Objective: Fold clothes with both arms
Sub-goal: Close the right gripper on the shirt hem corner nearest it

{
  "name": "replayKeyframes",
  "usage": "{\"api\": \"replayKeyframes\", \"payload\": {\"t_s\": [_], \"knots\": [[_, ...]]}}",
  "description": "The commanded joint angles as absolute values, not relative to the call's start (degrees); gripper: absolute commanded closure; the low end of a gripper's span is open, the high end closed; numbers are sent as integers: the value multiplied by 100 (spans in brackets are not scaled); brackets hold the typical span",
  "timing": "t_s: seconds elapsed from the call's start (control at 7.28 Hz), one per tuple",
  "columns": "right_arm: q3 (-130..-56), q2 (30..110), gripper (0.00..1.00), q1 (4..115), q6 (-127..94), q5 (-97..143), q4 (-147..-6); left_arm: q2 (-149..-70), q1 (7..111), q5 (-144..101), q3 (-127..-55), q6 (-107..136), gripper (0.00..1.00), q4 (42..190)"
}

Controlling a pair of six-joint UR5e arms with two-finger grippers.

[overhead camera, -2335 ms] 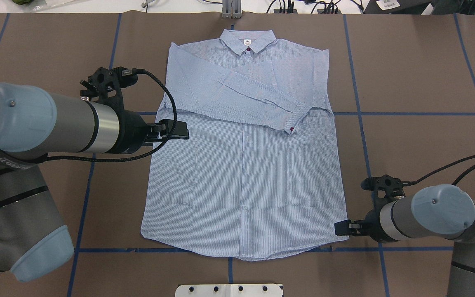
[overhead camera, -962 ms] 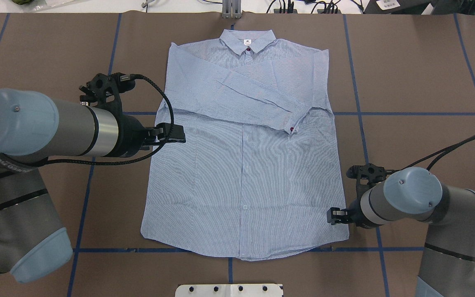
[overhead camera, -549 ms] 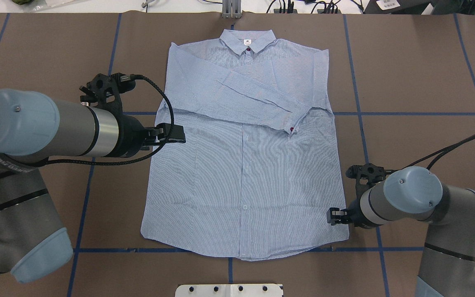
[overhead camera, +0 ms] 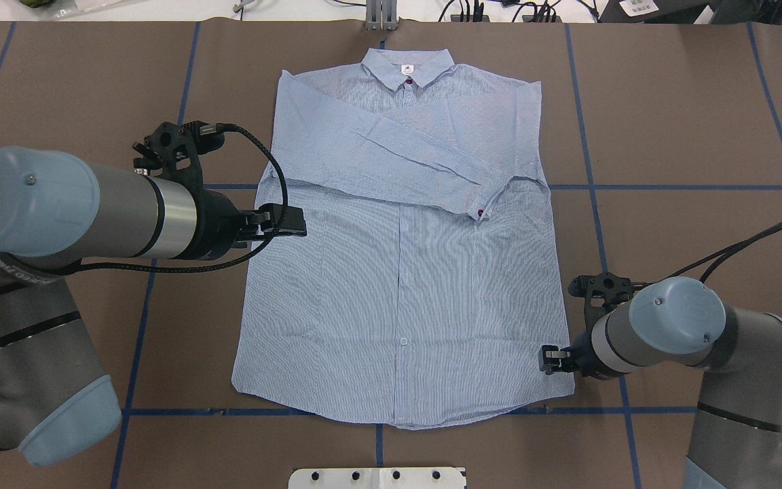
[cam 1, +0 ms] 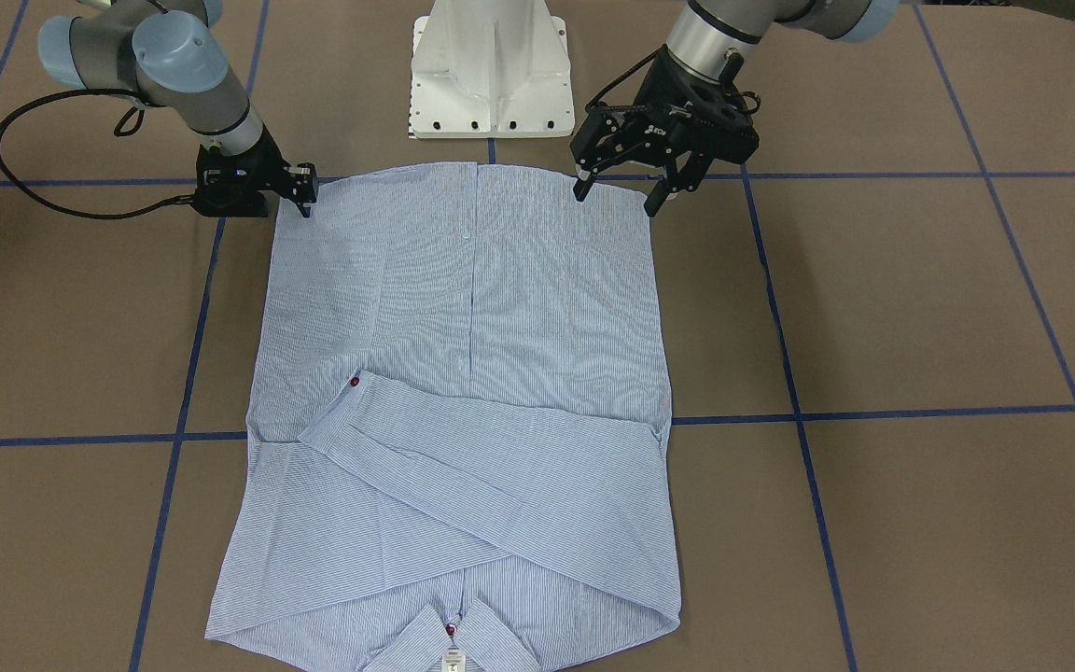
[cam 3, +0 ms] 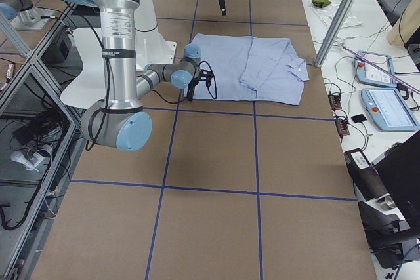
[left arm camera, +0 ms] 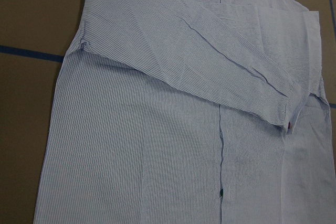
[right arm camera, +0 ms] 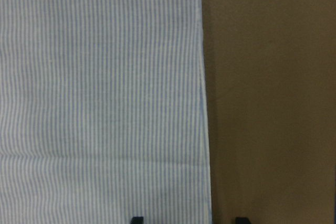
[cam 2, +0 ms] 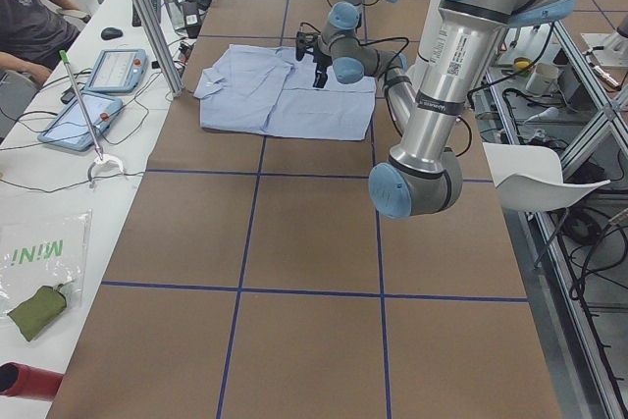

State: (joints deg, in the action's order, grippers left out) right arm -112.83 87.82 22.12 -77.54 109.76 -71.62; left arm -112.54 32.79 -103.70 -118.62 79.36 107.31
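Observation:
The clothes are one light blue striped shirt [overhead camera: 398,292] lying flat and front up, collar [overhead camera: 408,66] at the far side, both sleeves folded across the chest. My left gripper [cam 1: 617,198] hangs open well above the shirt's left side edge, also seen as the left gripper [overhead camera: 290,221] from overhead. Its wrist view shows the shirt [left arm camera: 168,129] and some of the taped table. My right gripper [overhead camera: 546,358] sits low at the hem's right corner, partly shut. In its wrist view the right gripper [right arm camera: 189,220] has its tips either side of the shirt's side edge [right arm camera: 205,98].
Brown table cover with a grid of blue tape lines [overhead camera: 594,187]. The white pedestal base [cam 1: 489,65] stands just behind the hem. Beyond the collar end stand a metal post [cam 2: 147,17] and tablets [cam 2: 113,71]; a seated person [cam 2: 29,7] is at that corner.
The right gripper has moved in from beside the hem corner to over the shirt's edge, its arm re-posed. The left gripper shifted slightly. Nothing visible has moved in the last half second.

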Motion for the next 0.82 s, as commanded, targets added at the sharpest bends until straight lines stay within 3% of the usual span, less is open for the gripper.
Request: {"api": "replayKeyframes", "payload": {"t_s": [0.0, 0.14, 0.69], "knots": [[-11303, 8789, 72, 2215, -7769, 10978, -7163, -11250, 3278, -10371, -11865, 7937, 0, 10731], [-11285, 8789, 80, 2215, -7787, 10978, -7154, -11250, 3278, -10362, -11865, 7937, 0, 10731], [-11294, 8824, 79, 2224, -7787, 10978, -7154, -11250, 3270, -10354, -11865, 7937, 0, 10731]]}}
